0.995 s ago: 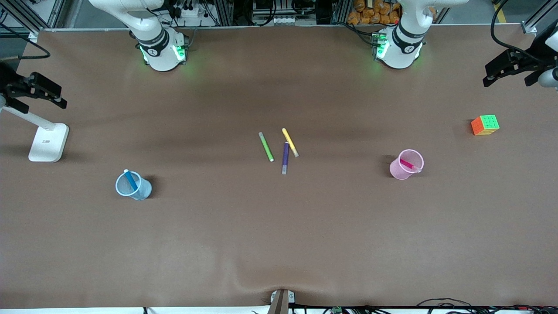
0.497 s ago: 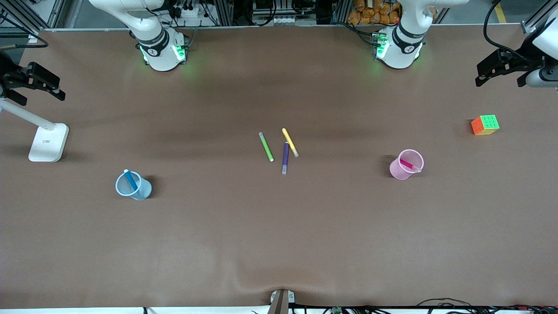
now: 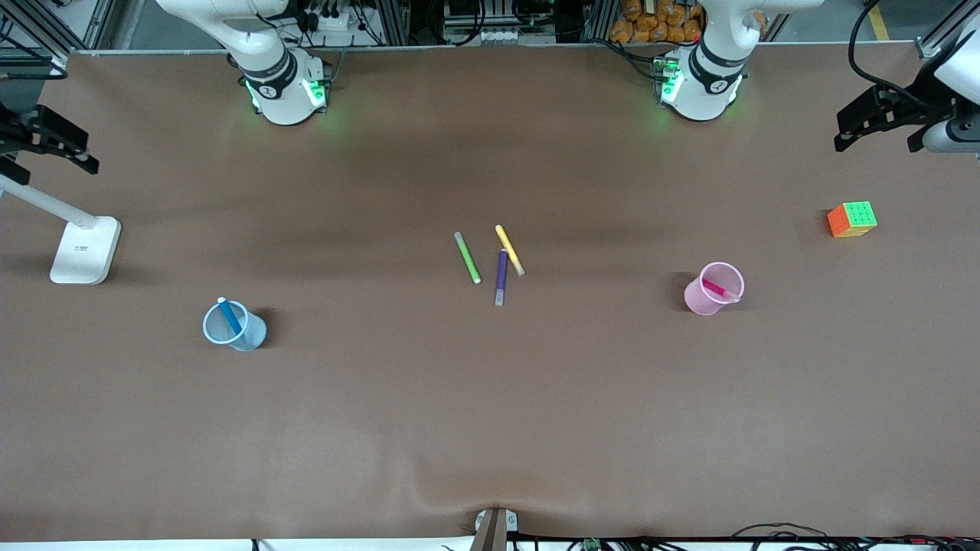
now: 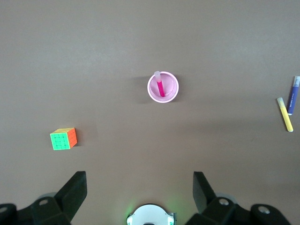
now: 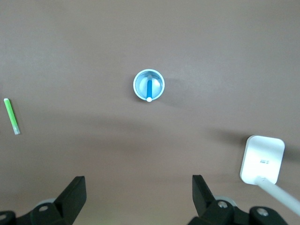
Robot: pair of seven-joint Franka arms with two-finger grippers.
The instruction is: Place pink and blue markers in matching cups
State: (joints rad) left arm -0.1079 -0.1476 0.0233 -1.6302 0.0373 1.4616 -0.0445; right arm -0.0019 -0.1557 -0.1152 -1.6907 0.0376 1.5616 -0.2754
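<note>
- Versus a second ago, we see only the arms moving: the right gripper (image 3: 46, 138) has drifted up and out toward the table edge above the white lamp base (image 3: 84, 251); the left gripper (image 3: 880, 122) shifted slightly inward half a second back and has held since, high over the surface edge past the multicolour puzzle cube (image 3: 852, 219).
- Nothing on the brown surface (image 3: 490, 413) has moved across the three front pictures.
- Magenta-pink felt marker (image 3: 717, 289) stands tilted inside the light pink translucent plastic cup (image 3: 709, 298), pale tip over the rim; the cup sits between the cube and the loose pens.
- Bright blue felt marker (image 3: 229, 315) leans inside the pale blue translucent plastic cup (image 3: 230, 329), which is nearer the front camera than the lamp base.
- We judge both placements done; the arms look to be retreating to wait.
- Left gripper (image 4: 139, 187) fingers spread wide, holding nothing; right gripper (image 5: 138, 187) fingers also wide and empty.
- Green pen (image 3: 467, 258), yellow pen (image 3: 510, 250) and dark purple pen (image 3: 501, 277) lie together mid-surface, purple touching yellow, well apart from both cups.
- Writing: small grey print on the lamp base, too small to read; no brand or label legible on the cups, the markers or the cube.
</note>
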